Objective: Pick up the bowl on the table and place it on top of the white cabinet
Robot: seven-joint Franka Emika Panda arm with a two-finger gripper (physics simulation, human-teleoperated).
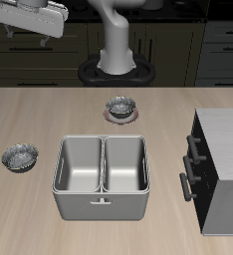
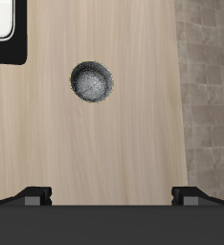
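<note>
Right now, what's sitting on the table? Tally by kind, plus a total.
Small shiny grey metal bowls: 2, one bare on the table, one on a pinkish-red saucer
Pinkish-red saucer: 1
Grey metal double bin: 1
White-topped cabinet with black front: 1
Total: 5
The gripper hangs above the table, holding nothing.

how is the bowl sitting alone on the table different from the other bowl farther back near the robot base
The lone bowl rests directly on the table, while the other bowl sits on a pinkish-red saucer. The lone bowl lies nearer the table's front edge, beside the grey double bin; the other bowl stands close to the robot's base. Both are small, round, shiny grey and mottled inside.
</note>
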